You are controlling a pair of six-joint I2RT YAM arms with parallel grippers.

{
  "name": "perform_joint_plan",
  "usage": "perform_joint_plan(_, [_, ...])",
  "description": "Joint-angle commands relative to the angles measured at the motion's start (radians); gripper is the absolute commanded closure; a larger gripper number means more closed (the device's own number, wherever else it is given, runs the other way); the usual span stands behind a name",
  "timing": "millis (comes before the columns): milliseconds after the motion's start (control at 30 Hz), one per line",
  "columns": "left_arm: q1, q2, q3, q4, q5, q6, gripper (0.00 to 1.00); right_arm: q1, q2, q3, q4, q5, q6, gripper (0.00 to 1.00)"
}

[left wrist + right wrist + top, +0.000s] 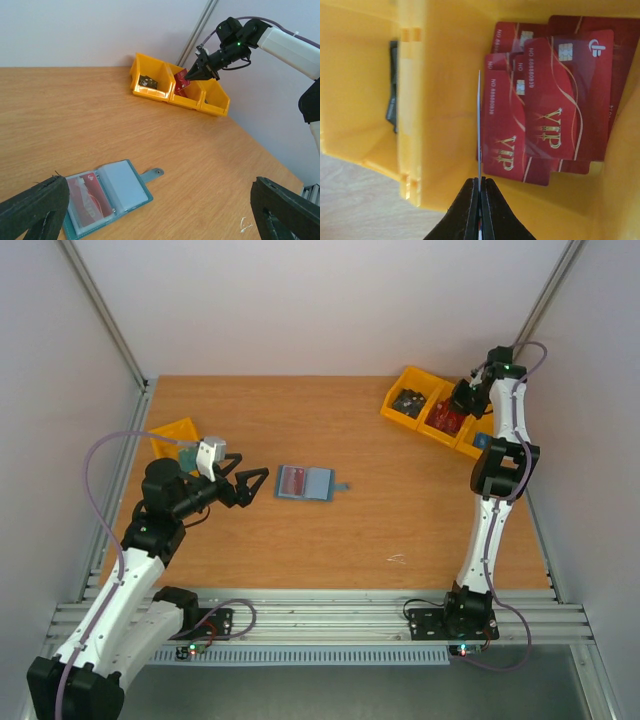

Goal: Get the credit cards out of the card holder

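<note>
Two arms work well apart over the counter [330,540]. We see the card holder [305,483] lying open and flat near the middle of the counter, its tab pointing right. From the left wrist, its left pocket shows a red card [90,202] behind clear plastic. The right pocket looks pale bluish-grey, and we cannot tell whether a card sits in it. The left end effector [250,480] hangs just left of the card holder, its fingers [35,210] spread wide apart and touching nothing. The right end effector [480,192] is at the far right corner, over the middle one of three yellow bins [185,101]. Its jaws are pressed together on a thin card [479,125], seen edge-on from the right wrist. A loose pile of red VIP cards [550,100] lies in that bin, and a dark object [392,100] lies in the neighbouring one. We see a fourth bin [172,432] at the left edge.
</note>
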Motion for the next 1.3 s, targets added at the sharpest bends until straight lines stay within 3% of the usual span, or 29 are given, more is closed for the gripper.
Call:
perform_joint_plan(0, [0.005, 0.0, 0.014, 0.0, -0.005, 0.024, 0.01, -0.006, 0.032, 0.035, 0.016, 0.039, 0.009, 0.99])
perform_joint_plan(467, [0.006, -0.004, 0.015, 0.003, -0.006, 0.029, 0.01, -0.005, 0.082, 0.032, 0.078, 0.06, 0.046, 0.99])
perform_joint_plan(767, [0.006, -0.004, 0.01, -0.002, -0.01, 0.035, 0.01, -0.005, 0.043, 0.049, 0.026, 0.214, 0.018, 0.71])
perform_joint_plan(1033, [0.006, -0.008, 0.0, 0.007, -0.006, 0.029, 0.01, 0.024, -0.058, 0.078, -0.003, 0.307, -0.098, 0.68])
perform_joint_plan(1267, [0.007, -0.016, -0.02, 0.023, -0.008, 0.019, 0.01, 0.146, -0.174, 0.058, -0.082, 0.414, -0.171, 0.67])
